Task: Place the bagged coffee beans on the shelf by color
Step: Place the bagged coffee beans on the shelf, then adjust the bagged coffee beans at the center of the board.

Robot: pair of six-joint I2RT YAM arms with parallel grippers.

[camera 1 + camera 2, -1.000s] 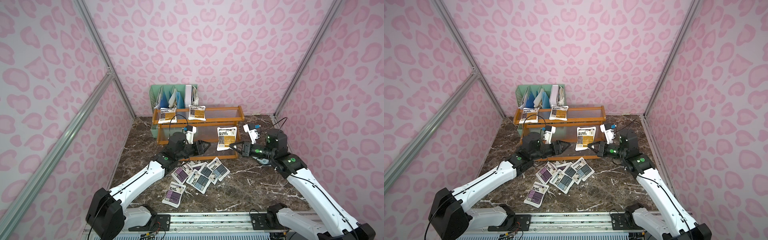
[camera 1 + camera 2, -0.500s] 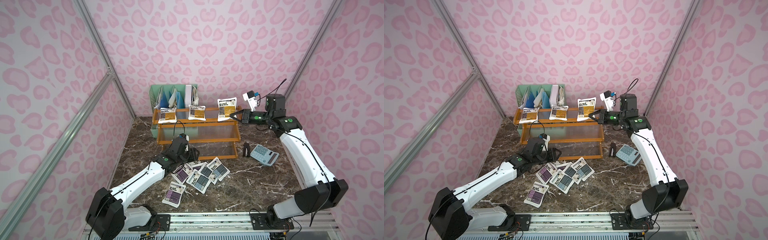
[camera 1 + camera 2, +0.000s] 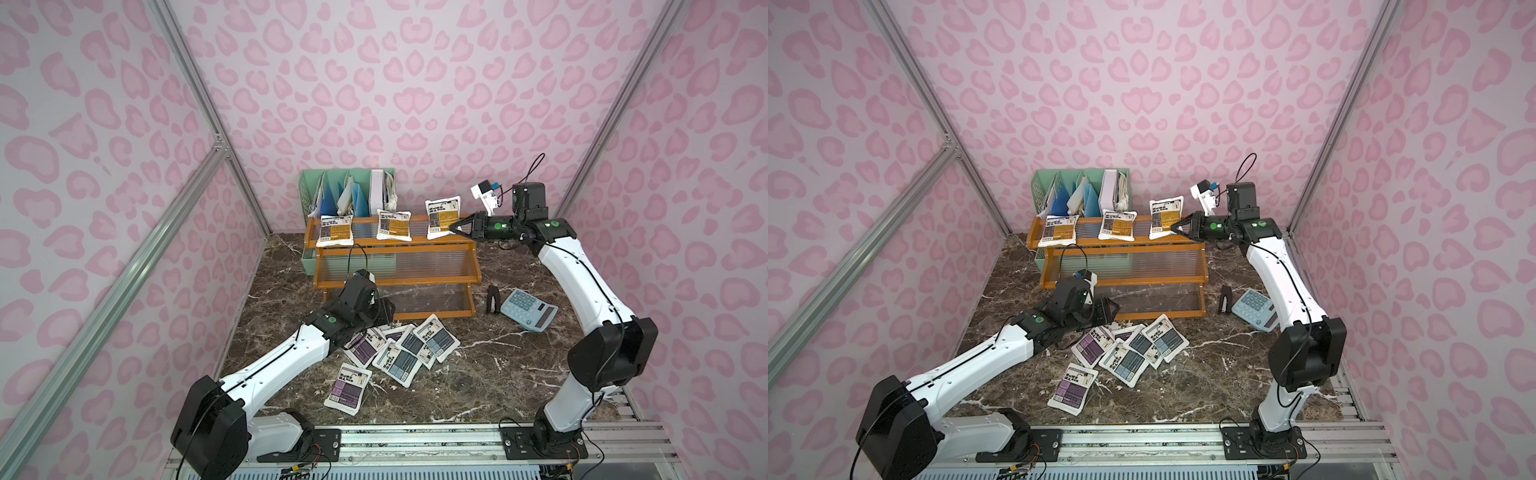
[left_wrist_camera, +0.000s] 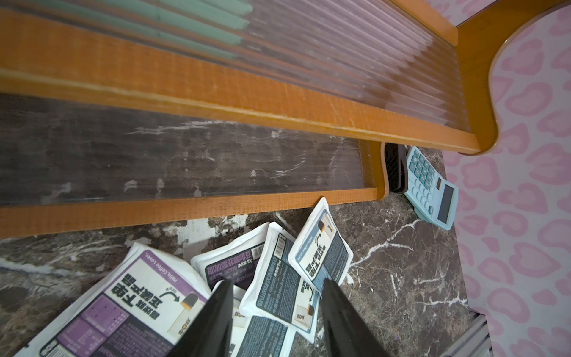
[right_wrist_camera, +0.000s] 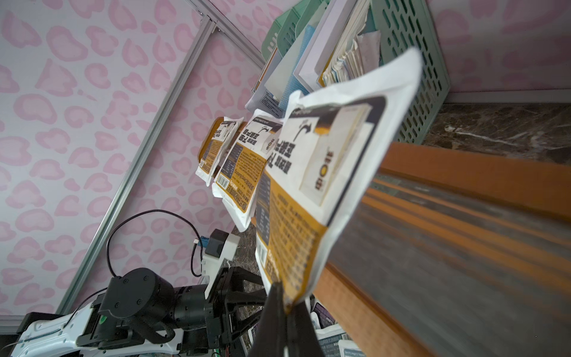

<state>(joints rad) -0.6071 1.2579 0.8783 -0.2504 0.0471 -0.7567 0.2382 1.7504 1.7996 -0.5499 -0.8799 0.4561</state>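
While the right gripper point(image 3: 454, 227) is pinching the third orange pouch point(image 3: 442, 218) upright, just left of its tips at the top tier of the shelf point(image 3: 415, 282) near frame centre, the left gripper point(image 4: 277, 286) is hovering open nearer the pouch pile point(image 3: 415, 349).

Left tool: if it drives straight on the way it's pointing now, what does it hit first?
Probably the blue-grey pouch lying just ahead of the open left tool; depth is unclear.
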